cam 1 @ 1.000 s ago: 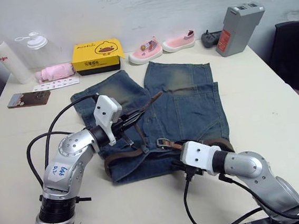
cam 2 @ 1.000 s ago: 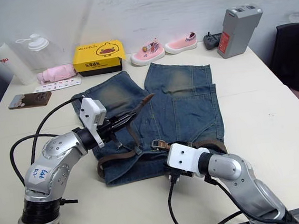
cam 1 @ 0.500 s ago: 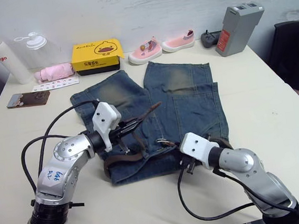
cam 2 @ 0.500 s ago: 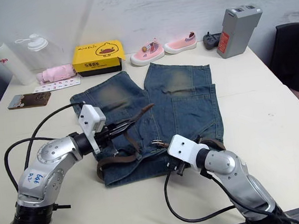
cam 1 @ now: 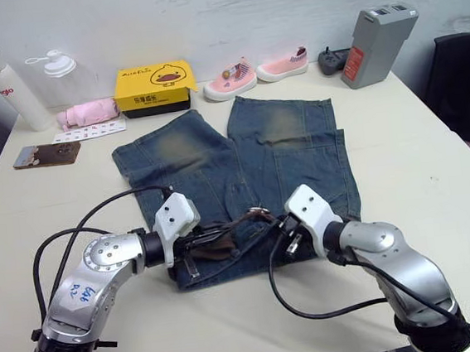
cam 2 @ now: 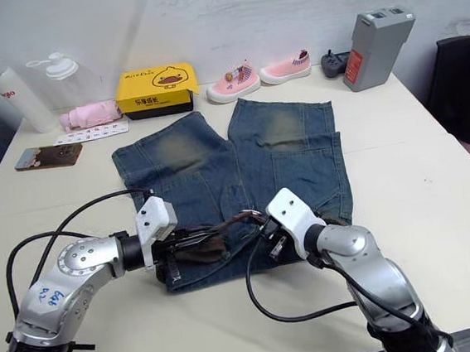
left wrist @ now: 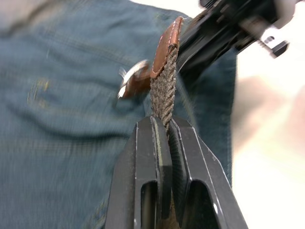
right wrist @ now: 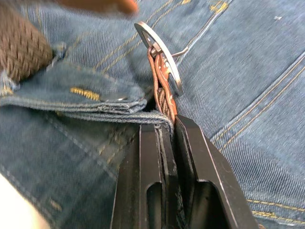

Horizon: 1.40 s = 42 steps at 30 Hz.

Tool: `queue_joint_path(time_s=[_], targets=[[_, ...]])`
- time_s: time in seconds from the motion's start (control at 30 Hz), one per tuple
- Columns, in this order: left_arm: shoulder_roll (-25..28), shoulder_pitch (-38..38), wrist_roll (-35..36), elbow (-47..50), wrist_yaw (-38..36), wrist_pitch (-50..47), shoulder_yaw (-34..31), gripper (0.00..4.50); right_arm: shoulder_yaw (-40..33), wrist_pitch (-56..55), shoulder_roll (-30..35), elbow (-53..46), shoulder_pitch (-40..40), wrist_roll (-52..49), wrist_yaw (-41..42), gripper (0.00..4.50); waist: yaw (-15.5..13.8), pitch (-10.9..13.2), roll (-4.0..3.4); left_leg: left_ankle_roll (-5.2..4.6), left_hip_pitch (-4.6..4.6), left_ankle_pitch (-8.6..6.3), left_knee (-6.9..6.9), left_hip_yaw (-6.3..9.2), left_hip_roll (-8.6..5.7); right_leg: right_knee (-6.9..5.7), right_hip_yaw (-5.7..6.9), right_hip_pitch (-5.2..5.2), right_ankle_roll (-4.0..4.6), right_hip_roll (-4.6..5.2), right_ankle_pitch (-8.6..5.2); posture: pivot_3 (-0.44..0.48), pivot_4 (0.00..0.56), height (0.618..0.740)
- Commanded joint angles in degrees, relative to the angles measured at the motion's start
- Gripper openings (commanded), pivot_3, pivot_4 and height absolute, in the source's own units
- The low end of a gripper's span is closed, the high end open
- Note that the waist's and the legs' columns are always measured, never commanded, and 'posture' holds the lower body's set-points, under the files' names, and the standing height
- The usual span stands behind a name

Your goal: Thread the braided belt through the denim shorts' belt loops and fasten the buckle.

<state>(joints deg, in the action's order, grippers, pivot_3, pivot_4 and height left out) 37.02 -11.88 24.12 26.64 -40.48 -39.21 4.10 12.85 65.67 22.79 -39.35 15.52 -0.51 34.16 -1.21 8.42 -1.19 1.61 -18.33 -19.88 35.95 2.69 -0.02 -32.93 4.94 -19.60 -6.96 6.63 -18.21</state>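
The denim shorts [cam 1: 282,150] lie flat on the table, waistband toward me. The braided belt [cam 1: 212,243] is bunched along the waistband. My left gripper [left wrist: 162,126] is shut on the belt just behind its leather-capped tip [left wrist: 167,40], which points toward the right gripper [cam 1: 280,231]. That gripper [right wrist: 164,126] is shut on the strap right below the silver buckle [right wrist: 159,57], at the waistband's edge [right wrist: 95,101]. Belt tip and buckle [cam 1: 261,212] sit close together over the shorts' middle. I cannot make out the belt loops.
Along the table's far edge stand two bottles [cam 1: 6,86], a pink cloth [cam 1: 88,115], a yellow duck box [cam 1: 151,86], small pink shoes [cam 1: 230,78] and a grey box [cam 1: 376,44]. A phone [cam 1: 45,154] lies far left. A dark chair [cam 1: 464,87] stands at the right.
The right gripper closed on the buckle end and moved in over the waistband. The left gripper came down and carried the belt tip toward the buckle.
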Motion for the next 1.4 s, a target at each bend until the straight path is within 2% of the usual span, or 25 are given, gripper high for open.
queue_joint_path(time_s=[0.03,0.23,0.47,0.8,1.4], targets=[[1.43,0.62,-2.84,0.16,1.48,-1.85,2.08,0.00,-1.91,3.10,-1.77,-4.12,2.18,-1.70,-2.88,0.03,0.02,0.00,0.00,0.00,0.00,0.00,0.00,0.00,0.01,0.00,0.00,-0.01,0.00,-0.01,0.00,0.000,0.150,0.712],[1.11,0.74,-3.73,0.41,2.58,-3.67,3.57,0.00,-2.45,8.23,-4.60,-5.53,4.42,-2.76,-6.32,0.03,0.09,0.00,-0.02,0.01,-0.01,0.00,-0.03,-0.02,0.02,-0.05,-0.06,-0.08,0.00,-0.02,0.00,0.000,0.150,0.712],[-4.56,-1.97,-2.16,0.15,8.54,-9.38,1.07,0.00,-1.63,10.74,-4.65,-6.52,5.22,-3.83,-8.60,0.03,0.01,0.00,-0.02,0.01,-0.02,0.00,-0.03,-0.02,-0.02,-0.05,-0.08,-0.11,0.00,0.00,0.00,0.000,0.150,0.712],[-7.51,-1.98,-0.39,3.06,11.84,-14.85,-0.01,0.00,-1.92,12.84,-6.35,-6.09,5.46,-6.15,-11.40,0.03,0.06,0.00,-0.02,0.02,0.00,0.00,-0.04,-0.04,-0.01,-0.06,-0.12,-0.12,-0.01,-0.03,0.00,0.000,0.150,0.712],[-11.17,-4.62,-1.18,1.39,14.20,-15.18,2.11,0.00,-0.21,15.21,-5.52,-7.65,6.01,-10.41,-13.09,0.03,0.15,0.00,-0.02,0.05,-0.01,0.00,-0.07,-0.06,0.00,-0.05,-0.16,-0.18,-0.01,-0.06,0.00,0.000,0.150,0.712]])
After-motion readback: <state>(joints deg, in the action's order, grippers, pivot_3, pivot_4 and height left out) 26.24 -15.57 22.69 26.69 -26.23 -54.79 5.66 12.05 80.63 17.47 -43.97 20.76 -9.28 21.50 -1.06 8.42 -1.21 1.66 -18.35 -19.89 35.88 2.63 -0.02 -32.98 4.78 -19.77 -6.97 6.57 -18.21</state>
